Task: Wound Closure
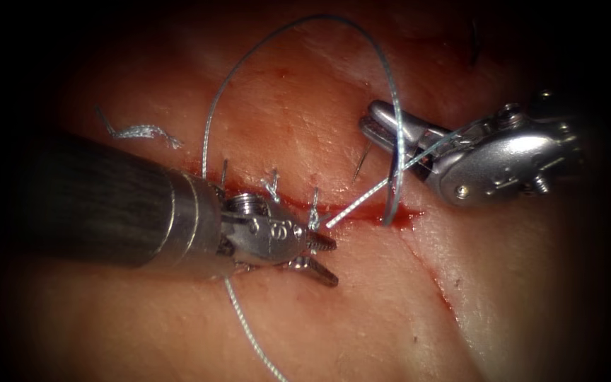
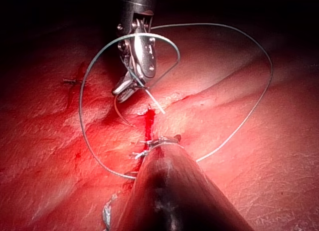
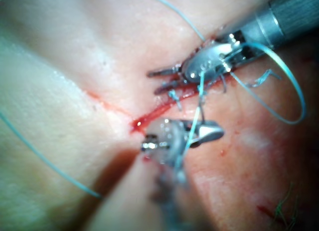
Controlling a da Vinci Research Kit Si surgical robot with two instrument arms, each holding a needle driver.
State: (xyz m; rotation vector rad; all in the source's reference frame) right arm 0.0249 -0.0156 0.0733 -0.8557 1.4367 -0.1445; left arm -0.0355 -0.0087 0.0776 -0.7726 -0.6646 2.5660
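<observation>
The cut (image 1: 298, 205) runs across the tissue with several stitches (image 1: 274, 187) on its left part and red fluid (image 1: 387, 213) at its right end. My left tool (image 1: 330, 258) lies over the cut's left part, jaws open and empty; it also appears as (image 3: 153, 82). My right tool (image 1: 368, 126) hovers above the cut's right end, shut on the thin curved needle (image 1: 362, 164) near one end. The needle (image 2: 122, 114) curves down to the tissue; I cannot tell whether its tip is in. The thread (image 1: 305, 20) arches in a wide loop over the right tool. Its pale tail (image 1: 351, 206) ends by the last stitch.
A frayed cut end of thread (image 1: 139, 131) lies on the tissue at the left, above the left tool's dark shaft (image 1: 100, 205). More thread (image 1: 249, 332) trails toward the near edge. A thin red line (image 1: 436, 283) runs down and right from the cut.
</observation>
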